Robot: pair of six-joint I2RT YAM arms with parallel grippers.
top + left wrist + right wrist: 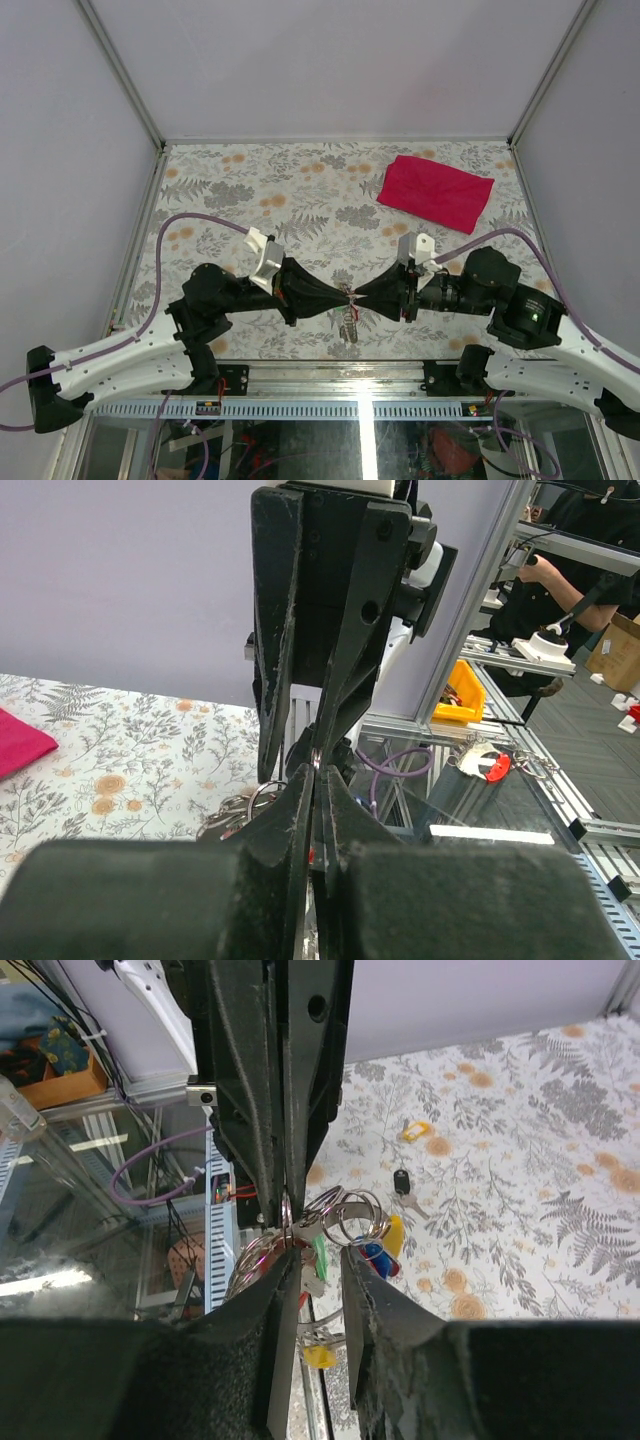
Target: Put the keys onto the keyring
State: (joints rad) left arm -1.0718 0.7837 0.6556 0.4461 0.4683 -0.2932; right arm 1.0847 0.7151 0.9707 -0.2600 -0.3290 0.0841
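Keyring [345,1215] is hanging over mid near edge of worktop [300,190]; your L gripper [315,770] is pinching it steady so R gripper [320,1260], jaws narrow, can work the ring; R grip unclear.

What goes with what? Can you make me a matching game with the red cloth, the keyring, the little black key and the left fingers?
Things:
1. red cloth
2. keyring
3. black key
4. left fingers

Places or states:
a. dangling in the air
b. pressed shut on a metal ring
c. lying flat toward the far right corner of the table
d. lying on the table next to a loose yellow tag

Right pairs: 1-c, 2-a, 3-d, 4-b
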